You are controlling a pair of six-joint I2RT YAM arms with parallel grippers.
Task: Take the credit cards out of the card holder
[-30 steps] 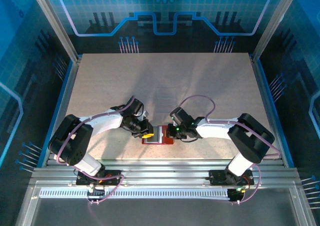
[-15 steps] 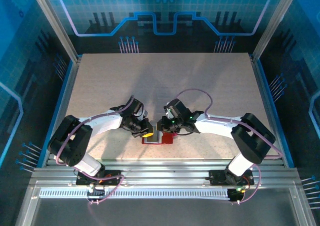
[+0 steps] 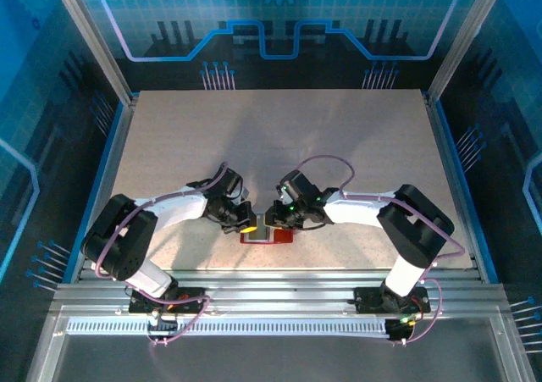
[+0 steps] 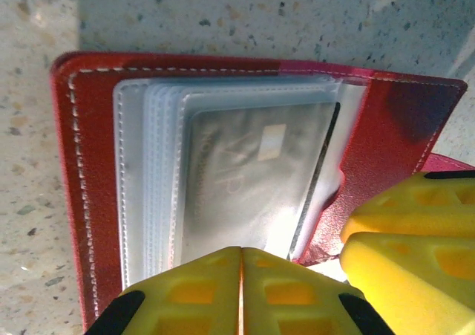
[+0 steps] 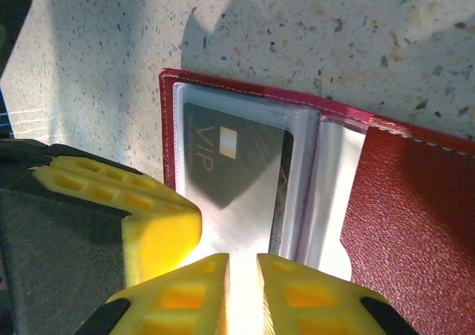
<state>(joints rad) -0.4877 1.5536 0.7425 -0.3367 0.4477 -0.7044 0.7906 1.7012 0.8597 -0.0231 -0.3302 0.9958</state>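
- Left hand (image 4: 241, 267): shut tight at the near edge of the pockets (image 4: 148, 201); gripping one or not, I cannot tell.
- Right hand (image 5: 241, 275): open a crack, holding nothing I can see.
- Card (image 5: 230, 164): just ahead of the right hand, long side pointing at it, inside the open holder (image 5: 415, 201) on the tabletop (image 5: 334, 38).
- Card reads "VIP".

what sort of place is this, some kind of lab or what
Probably a robot test cell in a lab, not a home: blue circuit-print panels wall in a speckled table, and a left arm and right arm are bolted to metal rails at its near edge.
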